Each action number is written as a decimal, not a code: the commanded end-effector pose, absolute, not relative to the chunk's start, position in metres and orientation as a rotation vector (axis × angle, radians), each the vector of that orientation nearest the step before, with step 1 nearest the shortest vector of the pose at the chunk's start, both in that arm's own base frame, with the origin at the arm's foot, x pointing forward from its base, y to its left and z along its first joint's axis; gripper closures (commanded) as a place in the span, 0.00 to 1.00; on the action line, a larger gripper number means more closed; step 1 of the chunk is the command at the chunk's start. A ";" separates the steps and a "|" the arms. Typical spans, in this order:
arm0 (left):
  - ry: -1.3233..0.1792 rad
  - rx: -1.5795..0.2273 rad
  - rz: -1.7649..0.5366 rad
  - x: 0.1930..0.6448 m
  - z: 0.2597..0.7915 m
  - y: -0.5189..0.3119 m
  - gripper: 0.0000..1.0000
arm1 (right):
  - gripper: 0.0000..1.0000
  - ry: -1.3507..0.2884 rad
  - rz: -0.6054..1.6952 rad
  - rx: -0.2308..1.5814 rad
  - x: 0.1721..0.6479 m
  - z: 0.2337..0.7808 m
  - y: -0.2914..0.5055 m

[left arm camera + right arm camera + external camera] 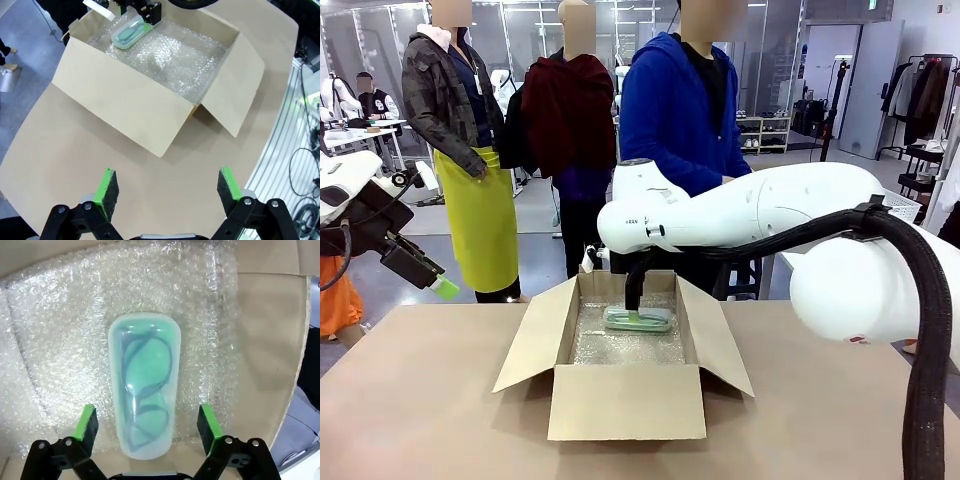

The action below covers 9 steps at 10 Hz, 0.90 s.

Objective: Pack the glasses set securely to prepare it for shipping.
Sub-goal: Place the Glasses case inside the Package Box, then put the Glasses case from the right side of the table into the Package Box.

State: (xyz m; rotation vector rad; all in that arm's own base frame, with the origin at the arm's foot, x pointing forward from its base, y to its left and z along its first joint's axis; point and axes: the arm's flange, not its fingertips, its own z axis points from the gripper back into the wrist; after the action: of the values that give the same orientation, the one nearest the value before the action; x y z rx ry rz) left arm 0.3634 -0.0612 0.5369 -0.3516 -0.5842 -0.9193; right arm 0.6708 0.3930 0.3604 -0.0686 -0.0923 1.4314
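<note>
Glasses case (144, 365), the mint-green one: where did it lie?

– Start with the biggest. A brown worktop (420, 400) carried one cardboard box (625, 402), its four flaps folded outward. Bubble wrap (55, 340) lined the floor of the box. The case lay flat on that wrap, toward the far end, and a pair of glasses showed through its translucent shell.

– Anything else inside the box?

– The right claw (147, 412) reached down into it. Its jaws stood wide, with one green pad on each side of one end of the case. Both pads were apart from it and gripped nothing.

– What stood in the way?

– Seen from the front, the white right arm (750, 210) and its black hose (920, 330) crossed above the box. They also passed in front of a person in a blue hooded jacket (670, 110) at the far side.

– And the left claw (166, 175)?

– Spread wide as well, and empty. It hung above bare worktop outside the box, well apart from the case.

– The count?

– One case, one box, two claws, one person at the worktop.
</note>
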 end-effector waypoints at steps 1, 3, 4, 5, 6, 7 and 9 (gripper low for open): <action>-0.590 -0.376 -0.932 0.363 0.538 -0.059 0.00 | 0.00 -0.098 1.432 -0.068 0.671 0.358 0.394; -0.590 -0.376 -0.932 0.363 0.538 -0.059 0.00 | 0.00 -0.098 1.432 -0.068 0.671 0.358 0.394; -0.590 -0.376 -0.932 0.363 0.538 -0.059 0.00 | 0.00 -0.098 1.432 -0.068 0.671 0.358 0.394; -0.590 -0.376 -0.932 0.363 0.538 -0.059 0.00 | 0.00 -0.098 1.432 -0.068 0.671 0.358 0.394; -0.590 -0.376 -0.932 0.363 0.538 -0.059 0.00 | 0.00 -0.098 1.432 -0.068 0.671 0.358 0.394; -0.590 -0.376 -0.932 0.363 0.538 -0.059 0.00 | 0.00 -0.098 1.432 -0.068 0.671 0.358 0.394; -0.590 -0.376 -0.932 0.363 0.538 -0.059 0.00 | 0.00 -0.098 1.432 -0.068 0.671 0.358 0.394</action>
State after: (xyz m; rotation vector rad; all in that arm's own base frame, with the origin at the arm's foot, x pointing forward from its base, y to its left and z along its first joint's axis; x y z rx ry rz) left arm 0.3634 -0.0612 0.5369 -0.3517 -0.5842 -0.9193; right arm 0.6715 0.3922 0.3571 -0.0677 -0.0888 1.4304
